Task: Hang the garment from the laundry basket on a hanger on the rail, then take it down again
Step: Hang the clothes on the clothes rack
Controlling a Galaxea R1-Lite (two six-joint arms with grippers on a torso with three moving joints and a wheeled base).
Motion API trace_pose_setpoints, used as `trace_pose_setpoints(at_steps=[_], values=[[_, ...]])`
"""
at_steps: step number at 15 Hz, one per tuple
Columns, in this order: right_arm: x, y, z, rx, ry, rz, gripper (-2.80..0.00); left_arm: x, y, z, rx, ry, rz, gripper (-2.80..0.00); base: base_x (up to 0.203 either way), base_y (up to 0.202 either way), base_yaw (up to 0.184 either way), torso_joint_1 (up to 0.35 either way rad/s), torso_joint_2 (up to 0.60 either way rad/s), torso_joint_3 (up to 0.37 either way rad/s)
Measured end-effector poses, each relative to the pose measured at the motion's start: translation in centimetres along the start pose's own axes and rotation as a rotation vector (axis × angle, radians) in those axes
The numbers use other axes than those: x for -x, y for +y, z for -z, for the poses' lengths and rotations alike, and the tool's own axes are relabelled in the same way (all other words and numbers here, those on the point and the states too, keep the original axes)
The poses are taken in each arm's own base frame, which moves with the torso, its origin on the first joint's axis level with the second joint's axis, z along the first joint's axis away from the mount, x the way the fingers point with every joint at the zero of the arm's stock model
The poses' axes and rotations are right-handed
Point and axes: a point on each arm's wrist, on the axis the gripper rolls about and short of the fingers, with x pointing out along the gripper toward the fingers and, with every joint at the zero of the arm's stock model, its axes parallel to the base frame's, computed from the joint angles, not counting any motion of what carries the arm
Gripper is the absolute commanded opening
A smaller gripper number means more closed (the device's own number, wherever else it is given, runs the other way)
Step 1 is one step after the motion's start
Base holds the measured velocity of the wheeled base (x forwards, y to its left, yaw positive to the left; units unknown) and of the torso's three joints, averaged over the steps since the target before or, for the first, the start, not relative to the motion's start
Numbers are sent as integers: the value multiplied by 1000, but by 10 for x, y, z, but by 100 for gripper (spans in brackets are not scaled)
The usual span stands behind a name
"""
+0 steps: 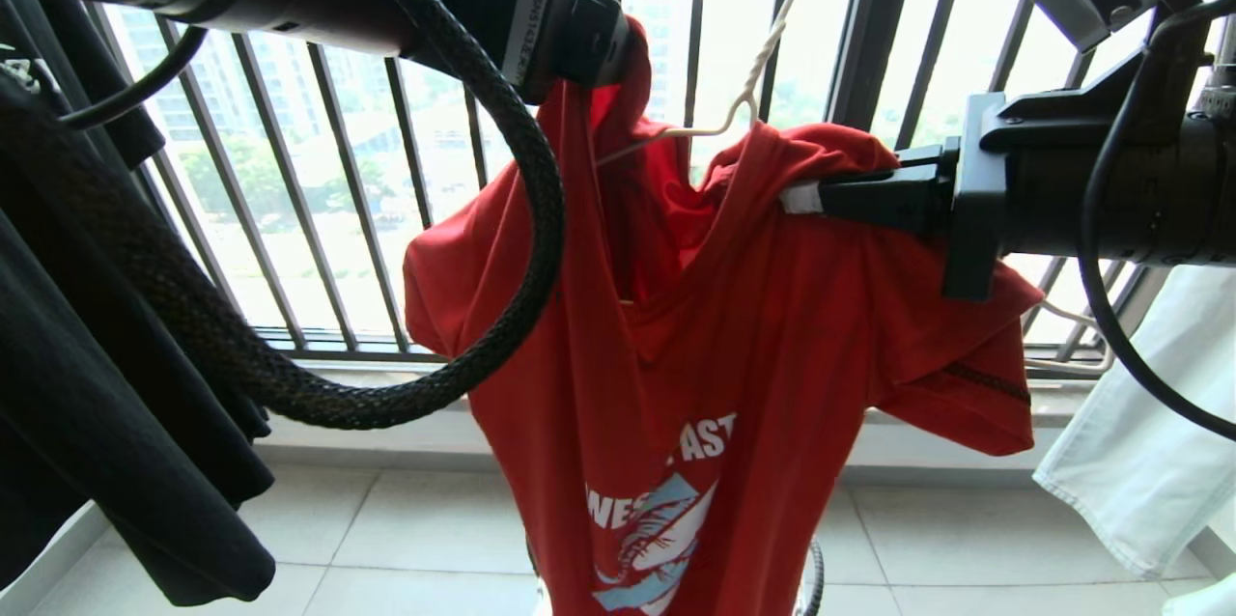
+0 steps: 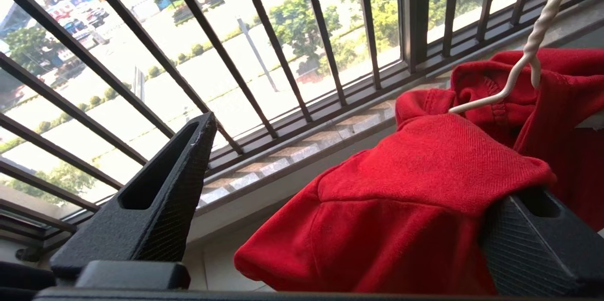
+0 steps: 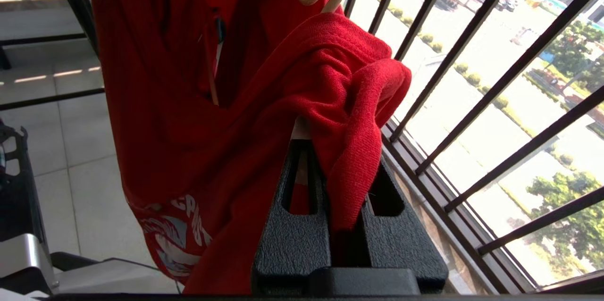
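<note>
My right hand pinched the soft, limp garment beside the hanger; left hand spread, a shoulder fold draped over one finger.

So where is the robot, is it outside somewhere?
Probably a high-up balcony used for drying laundry. A dark barred railing looks out over streets and trees far below, the floor is pale tile, and clothes hang around: a red T-shirt on a wire hanger, plus a black shirt.

Strong daylight through window railing; outside glare; near arms dark, wide-angle bending.
</note>
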Motion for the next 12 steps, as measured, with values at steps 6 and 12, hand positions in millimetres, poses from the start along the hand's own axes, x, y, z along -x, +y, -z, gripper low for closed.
trace_pose_setpoints(at_steps=[6,12], values=[[-2,3,6,-6,17,-12,-280,-11,3,4,-2,23,-29,0,0,0,0,0,0,0],[2,5,11,-7,37,13,-280,-27,2,16,-42,119,-124,0,0,0,0,0,0,0]])
